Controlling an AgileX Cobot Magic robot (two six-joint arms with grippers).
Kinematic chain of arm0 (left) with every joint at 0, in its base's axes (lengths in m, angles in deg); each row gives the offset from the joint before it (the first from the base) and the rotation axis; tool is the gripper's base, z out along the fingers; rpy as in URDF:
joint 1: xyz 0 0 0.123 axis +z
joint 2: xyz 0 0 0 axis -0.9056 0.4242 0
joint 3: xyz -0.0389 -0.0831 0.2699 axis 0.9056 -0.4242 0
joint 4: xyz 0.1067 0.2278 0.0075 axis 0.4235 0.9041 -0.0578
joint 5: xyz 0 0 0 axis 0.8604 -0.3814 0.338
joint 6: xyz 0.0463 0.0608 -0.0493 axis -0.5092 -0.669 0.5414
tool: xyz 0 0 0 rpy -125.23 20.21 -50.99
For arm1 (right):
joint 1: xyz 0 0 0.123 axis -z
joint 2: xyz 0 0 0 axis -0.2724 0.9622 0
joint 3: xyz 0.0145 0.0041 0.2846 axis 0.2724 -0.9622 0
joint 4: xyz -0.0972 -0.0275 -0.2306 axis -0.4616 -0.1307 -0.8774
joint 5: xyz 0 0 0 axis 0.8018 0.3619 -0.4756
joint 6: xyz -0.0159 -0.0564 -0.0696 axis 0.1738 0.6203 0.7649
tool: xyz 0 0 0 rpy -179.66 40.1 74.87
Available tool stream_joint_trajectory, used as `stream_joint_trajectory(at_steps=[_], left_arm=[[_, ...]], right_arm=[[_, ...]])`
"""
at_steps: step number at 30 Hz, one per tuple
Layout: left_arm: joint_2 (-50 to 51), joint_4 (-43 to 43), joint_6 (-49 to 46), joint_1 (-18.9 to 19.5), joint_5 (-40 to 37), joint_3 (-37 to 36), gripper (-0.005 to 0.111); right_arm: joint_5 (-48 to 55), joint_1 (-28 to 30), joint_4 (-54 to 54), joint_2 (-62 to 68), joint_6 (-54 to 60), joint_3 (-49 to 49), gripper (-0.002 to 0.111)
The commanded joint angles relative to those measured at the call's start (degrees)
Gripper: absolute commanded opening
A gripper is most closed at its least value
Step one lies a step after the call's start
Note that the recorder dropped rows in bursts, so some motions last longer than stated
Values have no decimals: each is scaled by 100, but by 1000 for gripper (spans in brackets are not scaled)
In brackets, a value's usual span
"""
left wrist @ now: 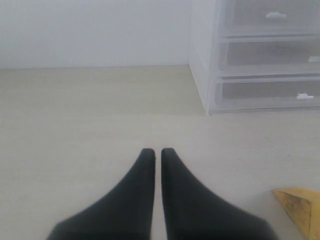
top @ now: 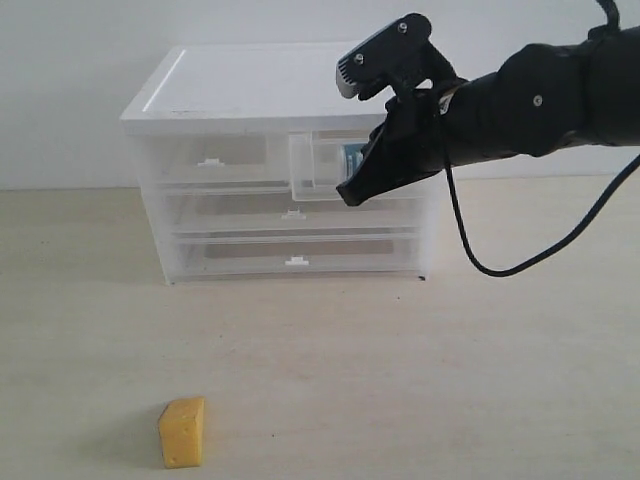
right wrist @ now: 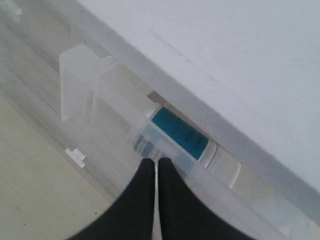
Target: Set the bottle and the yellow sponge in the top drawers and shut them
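The white bottle (right wrist: 181,136) with its teal label lies on its side inside the right top drawer (top: 312,170), which stands partly pulled out of the white-topped cabinet (top: 240,90). A bit of the bottle's label (top: 352,156) shows through the clear drawer wall. My right gripper (top: 350,194) (right wrist: 153,161) is shut and empty, its tips at the drawer's front wall, just in front of the bottle. The left top drawer (top: 212,158) is closed. The yellow sponge (top: 183,432) (left wrist: 301,206) stands on the table, far in front of the cabinet. My left gripper (left wrist: 156,151) is shut and empty, hovering beside the sponge.
Two full-width clear drawers (top: 292,252) sit closed below the top ones, each with a white clip handle (top: 296,262). A black cable (top: 500,262) hangs from the right arm beside the cabinet. The pale table (top: 400,380) spreads wide between the cabinet and the sponge.
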Motion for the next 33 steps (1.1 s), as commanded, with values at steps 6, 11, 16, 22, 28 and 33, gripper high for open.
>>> stream_joint_trajectory(at_steps=[6,11,16,22,28,33], left_arm=[[-21,-40,47,5,36,-14,4],[-21,-40,47,5,36,-14,4],[-21,-40,47,5,36,-14,4],[-21,-40,47,5,36,-14,4],[-21,-40,47,5,36,-14,4],[-21,-40,47,5,36,-14,4]], right_arm=[[-1129,47,-14,122,-25,31,0],[-1508,58,269,264,-50,31,0],[-1336,58,463,179,-50,31,0],[-372,97,489,-404,-50,88,0],[2651,517,499,-642,-91,890,0],[4181,1067,225,-671,-706,1243,0]])
